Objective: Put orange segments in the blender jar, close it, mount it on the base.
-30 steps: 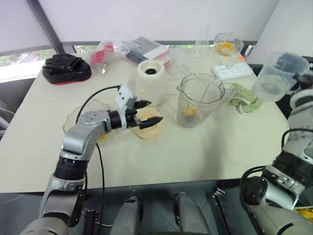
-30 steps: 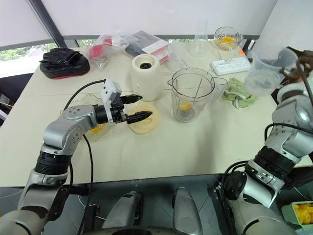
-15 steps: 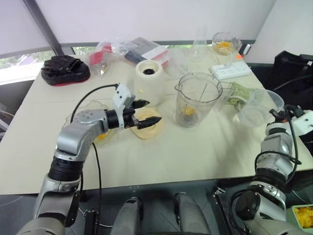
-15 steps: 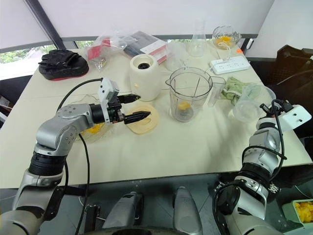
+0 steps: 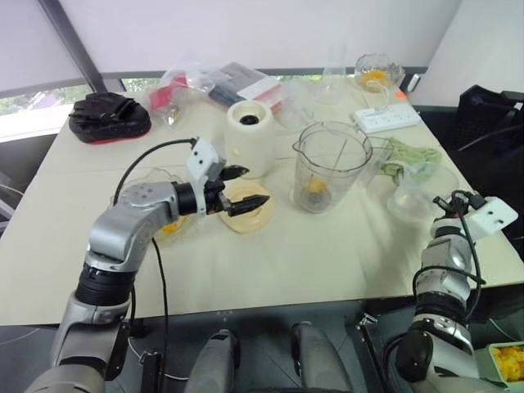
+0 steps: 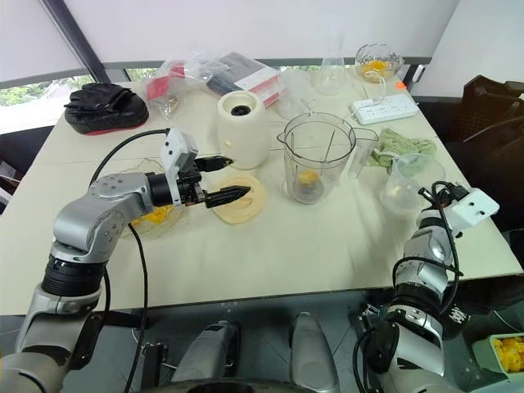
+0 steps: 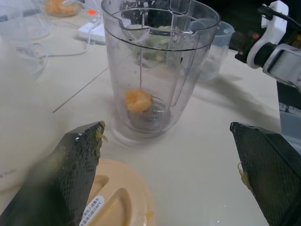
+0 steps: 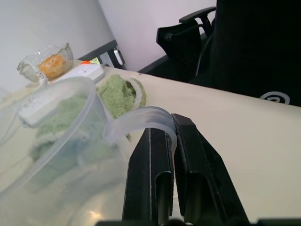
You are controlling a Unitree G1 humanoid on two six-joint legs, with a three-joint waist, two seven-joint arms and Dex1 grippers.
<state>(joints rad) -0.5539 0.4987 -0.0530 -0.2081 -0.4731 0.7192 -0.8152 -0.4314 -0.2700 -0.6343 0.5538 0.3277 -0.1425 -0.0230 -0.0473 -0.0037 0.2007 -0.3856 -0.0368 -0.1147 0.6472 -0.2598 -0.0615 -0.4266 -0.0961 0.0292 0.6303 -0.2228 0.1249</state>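
The blender jar point(image 5: 332, 166) stands upright mid-table, mouth up, spout to the left and handle to the right, with orange segments point(image 7: 138, 100) at its bottom by the blade. The base point(image 5: 251, 137) stands just left and farther back, socket upward. Bare table lies open along the near edge. The left gripper point(image 5: 246, 187), fingers spread wide, hovers over a flat cream lid point(image 5: 248, 210) left of the jar. The right gripper point(image 8: 171, 155), near the table's right edge, pinches the handle of a clear cup point(image 5: 417, 190).
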